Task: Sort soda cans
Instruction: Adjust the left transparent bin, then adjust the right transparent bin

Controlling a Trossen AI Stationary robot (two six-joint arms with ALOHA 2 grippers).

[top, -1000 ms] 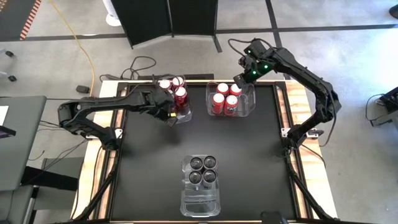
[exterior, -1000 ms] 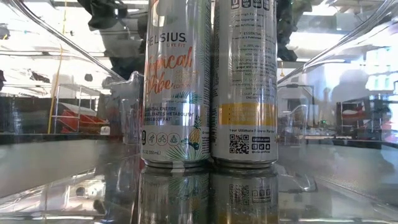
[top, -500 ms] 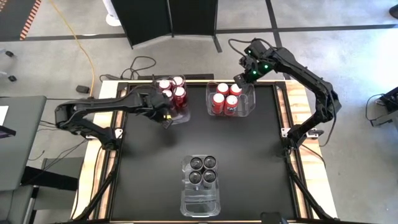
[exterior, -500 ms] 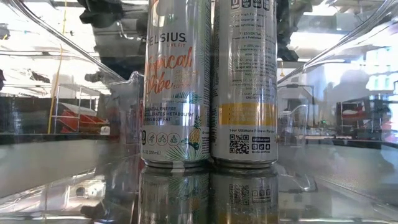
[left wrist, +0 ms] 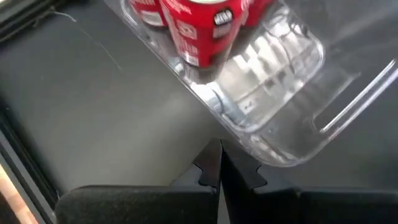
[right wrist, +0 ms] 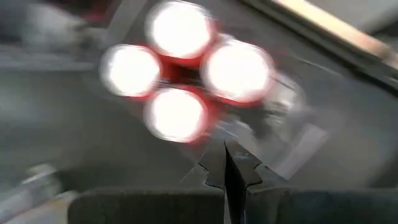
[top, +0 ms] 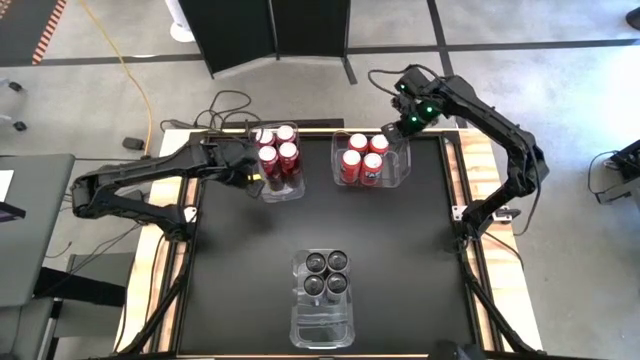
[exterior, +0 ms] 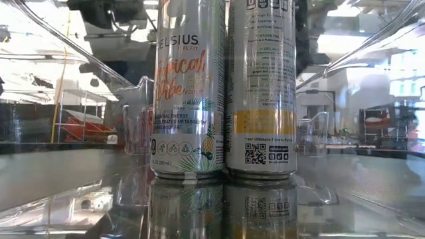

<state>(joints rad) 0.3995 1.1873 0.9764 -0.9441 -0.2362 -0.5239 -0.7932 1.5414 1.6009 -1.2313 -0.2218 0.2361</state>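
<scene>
Four red soda cans (top: 277, 150) stand in a clear bin (top: 283, 192) at the far left. Four more red cans (top: 362, 158) stand in a second clear bin (top: 396, 178) to its right. Four dark-topped silver cans (top: 325, 274) stand in a third bin (top: 322, 322) near the front; the low view shows two of them (exterior: 189, 93) up close. My left gripper (top: 256, 180) hangs shut beside the left bin's near left corner (left wrist: 219, 163). My right gripper (top: 400, 135) hangs shut above the right bin's far right corner (right wrist: 227, 163).
The black mat (top: 240, 280) is bare on both sides of the near bin and between it and the two far bins. Wooden table edges (top: 480, 160) frame the mat. Cables (top: 225, 105) lie on the floor behind the table.
My left gripper has drawn back from the near end of the left bin toward the table's left edge and risen a little, staying shut. The fourth red can, which it covered, now shows. The bins and cans have kept their places.
</scene>
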